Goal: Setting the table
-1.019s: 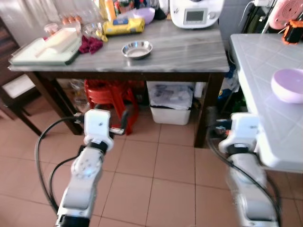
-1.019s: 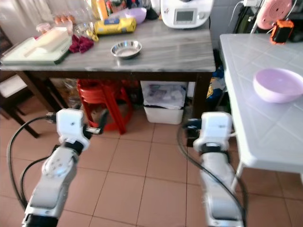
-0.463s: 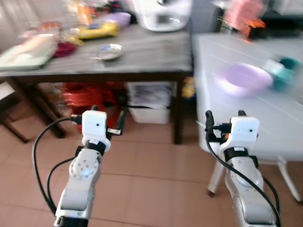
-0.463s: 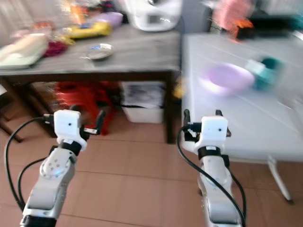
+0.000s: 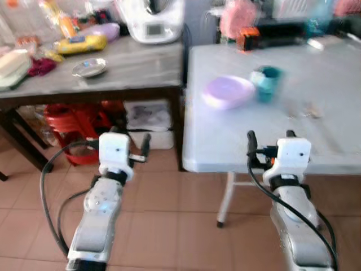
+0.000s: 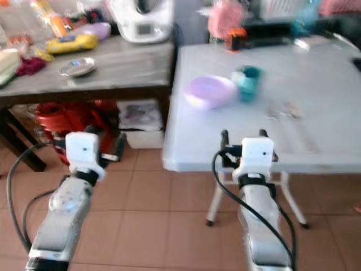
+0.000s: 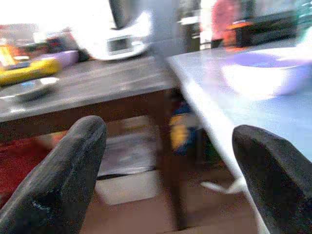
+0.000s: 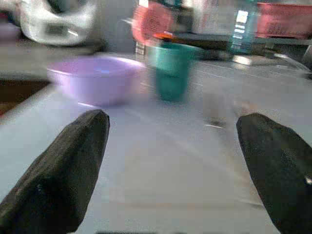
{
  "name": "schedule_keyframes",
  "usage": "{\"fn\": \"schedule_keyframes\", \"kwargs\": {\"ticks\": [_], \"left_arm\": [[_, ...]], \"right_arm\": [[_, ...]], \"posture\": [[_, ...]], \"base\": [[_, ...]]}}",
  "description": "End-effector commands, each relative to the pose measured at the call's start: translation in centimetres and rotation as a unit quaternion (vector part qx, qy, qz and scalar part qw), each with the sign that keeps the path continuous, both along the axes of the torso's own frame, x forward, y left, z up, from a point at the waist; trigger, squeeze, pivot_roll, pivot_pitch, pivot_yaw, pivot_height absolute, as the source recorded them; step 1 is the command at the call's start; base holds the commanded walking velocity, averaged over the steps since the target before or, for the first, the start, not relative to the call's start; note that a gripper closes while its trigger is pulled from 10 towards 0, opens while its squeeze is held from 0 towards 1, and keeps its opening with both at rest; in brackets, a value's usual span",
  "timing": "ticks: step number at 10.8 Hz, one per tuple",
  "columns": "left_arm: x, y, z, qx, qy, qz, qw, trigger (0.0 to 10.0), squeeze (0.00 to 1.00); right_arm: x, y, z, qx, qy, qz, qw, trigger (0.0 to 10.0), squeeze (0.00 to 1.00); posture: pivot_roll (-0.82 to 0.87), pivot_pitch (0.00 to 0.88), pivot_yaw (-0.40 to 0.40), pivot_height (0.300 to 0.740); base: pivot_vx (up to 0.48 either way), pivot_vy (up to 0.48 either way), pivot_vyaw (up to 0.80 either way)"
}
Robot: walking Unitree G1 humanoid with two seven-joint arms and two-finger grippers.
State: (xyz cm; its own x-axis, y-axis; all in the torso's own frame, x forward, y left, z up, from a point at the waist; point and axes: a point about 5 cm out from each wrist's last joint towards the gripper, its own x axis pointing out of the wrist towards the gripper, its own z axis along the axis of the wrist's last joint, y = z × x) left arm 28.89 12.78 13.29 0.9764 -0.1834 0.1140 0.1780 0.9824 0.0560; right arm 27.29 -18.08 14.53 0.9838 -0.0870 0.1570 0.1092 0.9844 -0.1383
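Note:
A lilac bowl (image 5: 227, 92) and a teal cup (image 5: 267, 83) stand side by side on the white folding table (image 5: 316, 144) ahead on my right. In the right wrist view the bowl (image 8: 95, 78) and cup (image 8: 171, 70) lie beyond the open, empty right gripper (image 8: 170, 170). My right gripper (image 5: 271, 137) hovers at the table's near edge. My left gripper (image 5: 131, 142) is open and empty over the floor, before the dark wooden table (image 5: 130, 70). A small steel dish (image 5: 89, 67) sits on that wooden table.
A white kitchen machine (image 5: 149, 22), a yellow packet (image 5: 79, 43) and other clutter crowd the wooden table's back. Red stools (image 5: 73, 121) and a white bin (image 5: 148, 118) stand under it. Pink and orange items (image 5: 242, 25) line the white table's far edge. Tiled floor (image 5: 186, 226) lies below.
The camera has swung to the right: the wooden table has slid left and the white table with bowl and cup now fills the middle. Both grippers stay open.

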Motion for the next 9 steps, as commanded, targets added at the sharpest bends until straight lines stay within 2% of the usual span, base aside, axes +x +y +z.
{"fn": "schedule_keyframes", "kwargs": {"ticks": [1, 4, 9], "left_arm": [[0.17, 0.96, 0.20, 0.013, -0.004, 0.013, 1.000, 10.0, 0.00], [0.25, 0.85, 0.12, 0.012, -0.003, 0.013, 1.000, 10.0, 0.00], [0.25, 0.67, -0.11, 0.015, 0.000, 0.011, 1.000, 10.0, 0.00]], "right_arm": [[0.24, 0.75, 0.49, 0.008, -0.011, 0.015, 1.000, 10.0, 0.00], [0.26, 0.83, 0.51, -0.004, -0.010, 0.018, 1.000, 10.0, 0.00], [0.20, 1.10, 0.36, -0.003, -0.007, 0.024, 1.000, 10.0, 0.00]], "posture": [[-0.08, 0.055, 0.105, 0.740], [-0.09, 0.057, 0.105, 0.740], [-0.09, 0.060, 0.107, 0.740]], "base": [[0.000, -0.300, 0.00], [0.000, -0.278, 0.00], [0.000, -0.048, 0.00]]}}
